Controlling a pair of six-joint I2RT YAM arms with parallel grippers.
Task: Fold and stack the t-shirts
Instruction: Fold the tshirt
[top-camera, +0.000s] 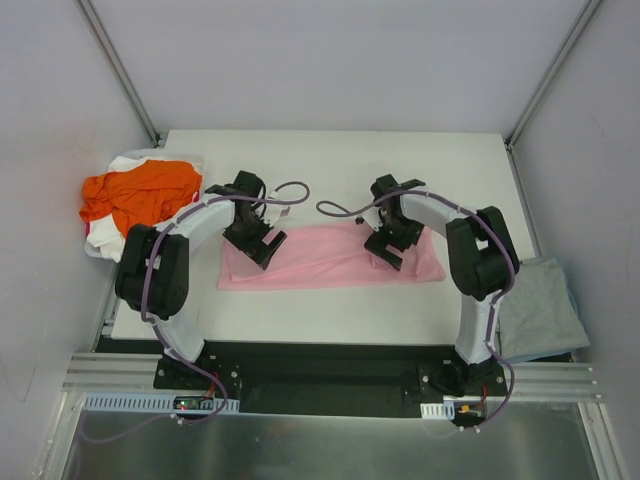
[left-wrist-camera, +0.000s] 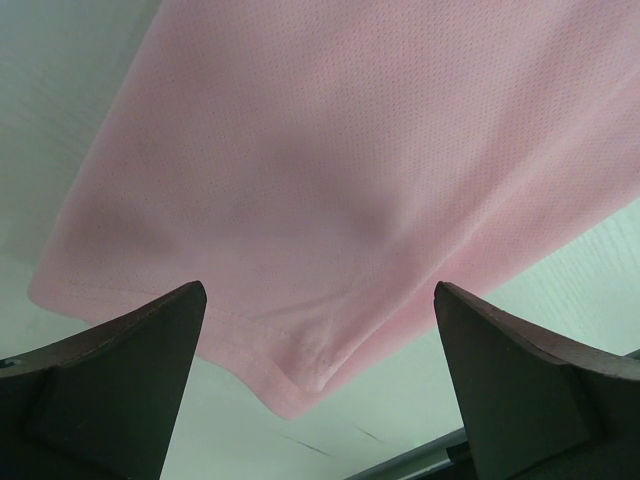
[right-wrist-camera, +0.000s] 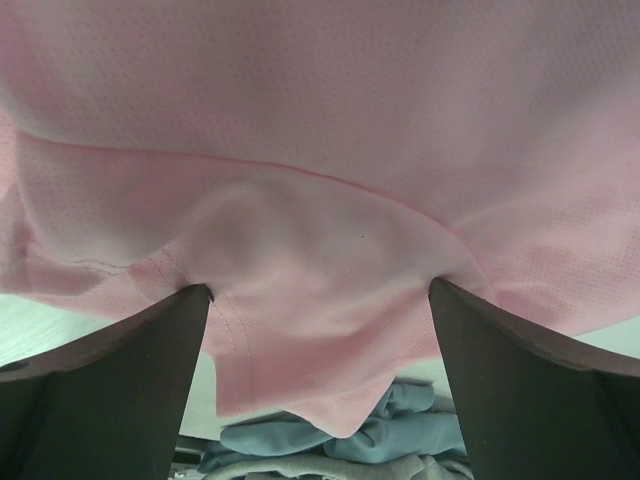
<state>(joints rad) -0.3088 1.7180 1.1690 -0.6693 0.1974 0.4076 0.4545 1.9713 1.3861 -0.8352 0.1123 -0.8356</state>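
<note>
A light pink t-shirt (top-camera: 330, 258) lies folded into a long strip across the middle of the white table (top-camera: 340, 160). My left gripper (top-camera: 258, 245) hovers over its left end, open. In the left wrist view, the shirt's corner (left-wrist-camera: 300, 385) lies between the wide-apart fingers (left-wrist-camera: 110, 380) of the gripper (left-wrist-camera: 320, 300). My right gripper (top-camera: 388, 248) is over the right end, open. There, a hump of pink cloth (right-wrist-camera: 320, 250) sits between the fingertips of the gripper (right-wrist-camera: 320, 295). The orange t-shirt (top-camera: 135, 195) lies crumpled on a white one (top-camera: 125, 163) at the far left. A grey-blue t-shirt (top-camera: 540, 305) lies at the right.
The grey-blue cloth (right-wrist-camera: 400, 435) shows bunched beyond the pink hem in the right wrist view. Metal frame posts (top-camera: 120, 70) stand at the table's back corners. The arm bases sit on a black rail (top-camera: 320, 375) along the near edge.
</note>
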